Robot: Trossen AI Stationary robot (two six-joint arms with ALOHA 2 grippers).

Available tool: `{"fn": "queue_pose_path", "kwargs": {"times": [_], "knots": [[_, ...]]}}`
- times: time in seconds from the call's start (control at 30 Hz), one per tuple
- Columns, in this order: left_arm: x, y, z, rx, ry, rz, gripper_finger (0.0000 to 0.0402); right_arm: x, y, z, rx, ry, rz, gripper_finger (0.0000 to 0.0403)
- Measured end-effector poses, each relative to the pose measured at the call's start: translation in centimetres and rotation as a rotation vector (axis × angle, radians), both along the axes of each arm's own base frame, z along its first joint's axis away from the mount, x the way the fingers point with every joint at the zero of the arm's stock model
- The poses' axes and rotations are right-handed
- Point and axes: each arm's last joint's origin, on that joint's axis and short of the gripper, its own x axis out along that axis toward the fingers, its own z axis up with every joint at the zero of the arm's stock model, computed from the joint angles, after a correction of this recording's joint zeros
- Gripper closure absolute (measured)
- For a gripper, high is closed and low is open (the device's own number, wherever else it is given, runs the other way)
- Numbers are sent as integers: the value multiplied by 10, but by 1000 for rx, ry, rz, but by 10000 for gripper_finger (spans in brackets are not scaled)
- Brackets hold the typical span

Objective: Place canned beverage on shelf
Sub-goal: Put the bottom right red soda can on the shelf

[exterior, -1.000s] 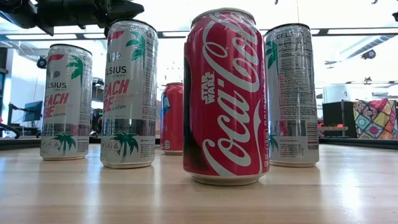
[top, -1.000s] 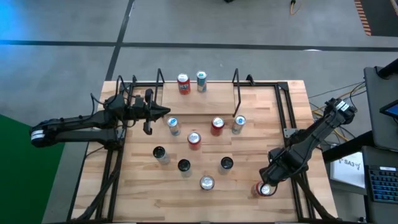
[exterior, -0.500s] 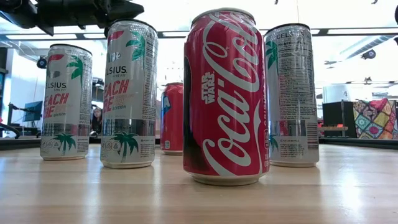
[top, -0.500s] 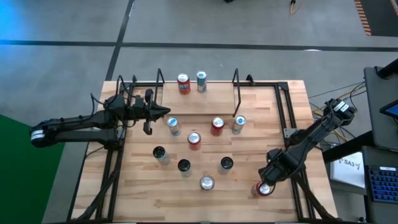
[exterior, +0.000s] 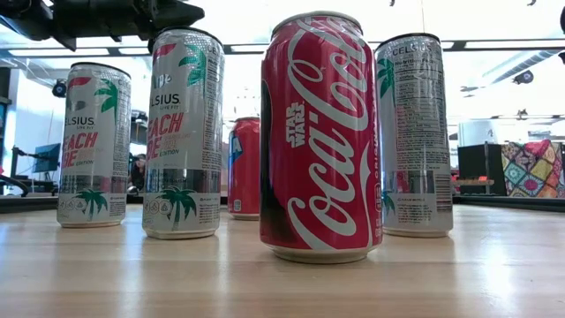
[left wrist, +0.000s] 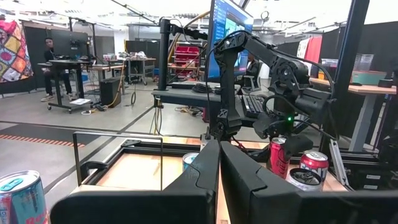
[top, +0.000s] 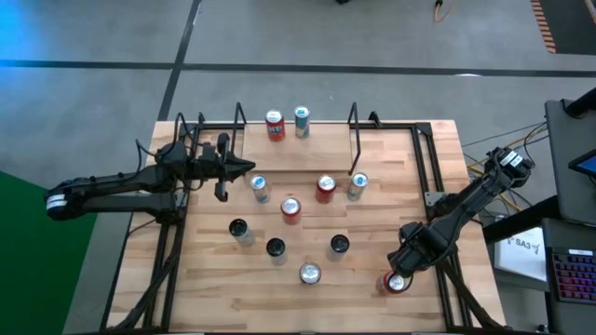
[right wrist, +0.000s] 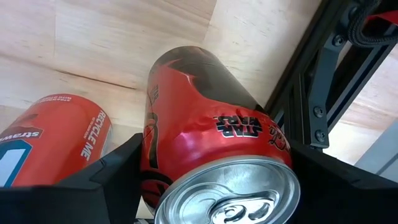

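A red Star Wars cola can stands upright on the table's near right corner. My right gripper has come down over it from above, with one finger on each side of the can. The shelf is the black rod rack at the far edge. A red can and a blue-topped can stand on its wooden floor. My left gripper hovers shut over the table's far left, and its wrist view shows the fingers pressed together. My right gripper has the red can's upper side wall between its two fingers, one finger on each opposite side just below the rim. The fingers come from above, pointing steeply down. The can stays upright with its base on the table.
Several other cans stand across the middle of the table, among them a red cola can, two pale tall cans and an orange can close to the held one. Black frame rails run along the table's right and left edges.
My right gripper has sunk a little over the red can at the near right corner. The can has not moved.
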Motion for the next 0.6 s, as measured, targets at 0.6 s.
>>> {"fn": "queue_pose_path", "kwargs": {"times": [0.6], "knots": [[0, 0, 0, 0, 0, 0, 402, -7, -8, 40, -97, 39, 5, 104]]}}
